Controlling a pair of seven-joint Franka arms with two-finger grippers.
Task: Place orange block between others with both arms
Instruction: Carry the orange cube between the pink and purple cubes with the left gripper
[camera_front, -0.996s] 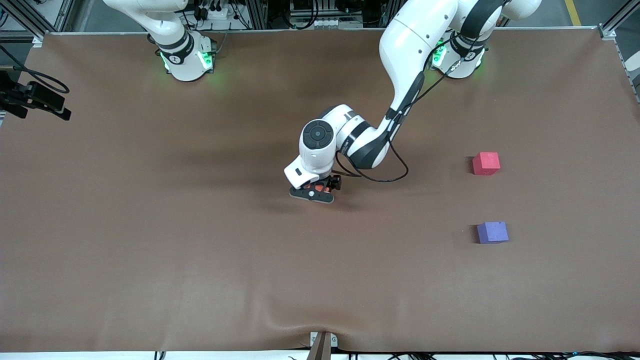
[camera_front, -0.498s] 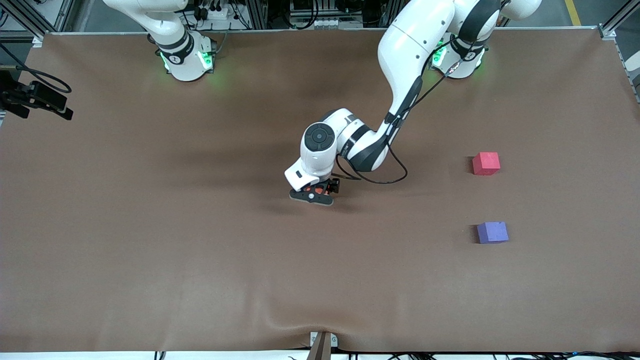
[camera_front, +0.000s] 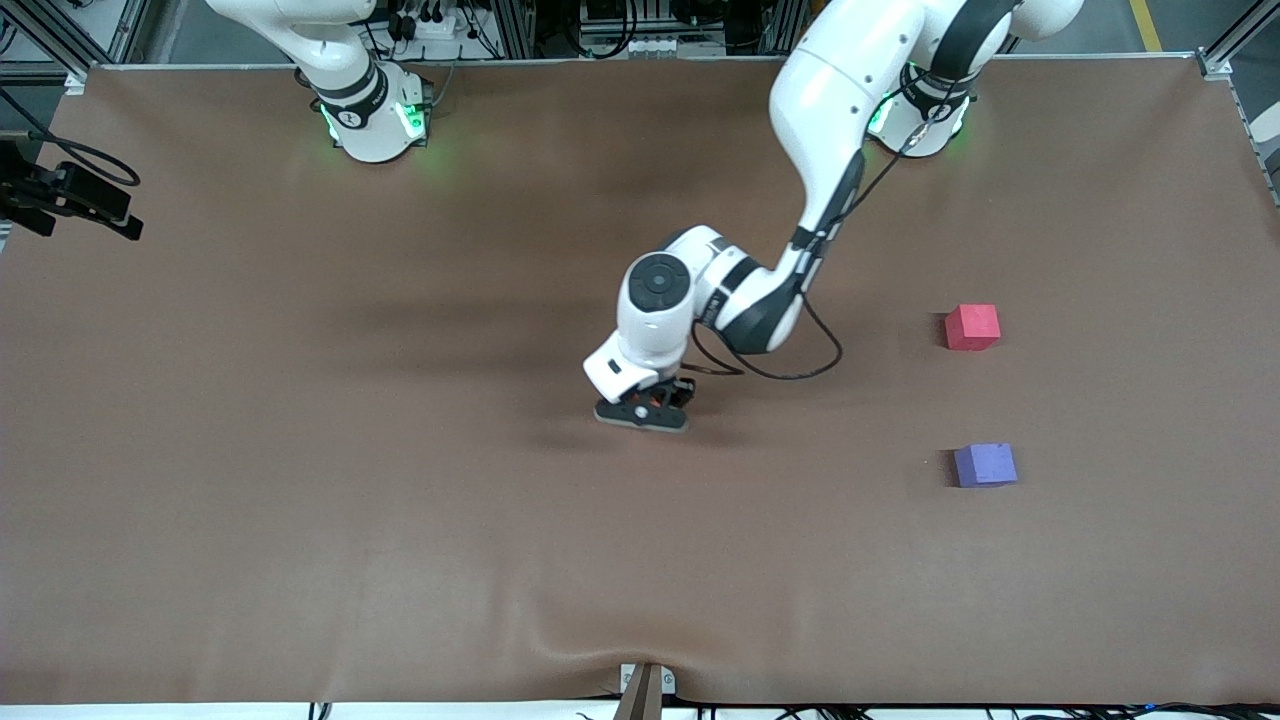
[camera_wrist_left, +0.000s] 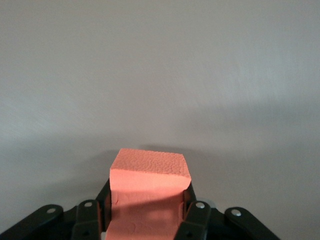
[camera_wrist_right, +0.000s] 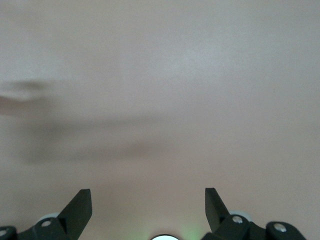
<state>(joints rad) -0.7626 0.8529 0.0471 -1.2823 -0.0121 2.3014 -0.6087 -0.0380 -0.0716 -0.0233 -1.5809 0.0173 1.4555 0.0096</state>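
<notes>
The orange block (camera_wrist_left: 148, 186) sits between the fingers of my left gripper (camera_wrist_left: 148, 194), which is shut on it with both pads pressed against its sides. In the front view the left gripper (camera_front: 643, 409) is low over the middle of the brown table, and only a sliver of the orange block (camera_front: 652, 401) shows under the hand. The others stand toward the left arm's end: the red-pink cube (camera_front: 972, 327) and the purple cube (camera_front: 985, 465), which is nearer the front camera, with a bare gap between them. My right gripper (camera_wrist_right: 148, 202) hangs open over bare table, and its arm waits by its base.
My black right gripper (camera_front: 70, 195) juts in at the table's edge at the right arm's end. A small bracket (camera_front: 645, 685) sits at the table's front edge, where the brown mat (camera_front: 400, 520) wrinkles slightly.
The left gripper's fingers have closed onto the orange block, and the hand has shifted slightly toward the front camera and the cubes' end. The right arm has not moved.
</notes>
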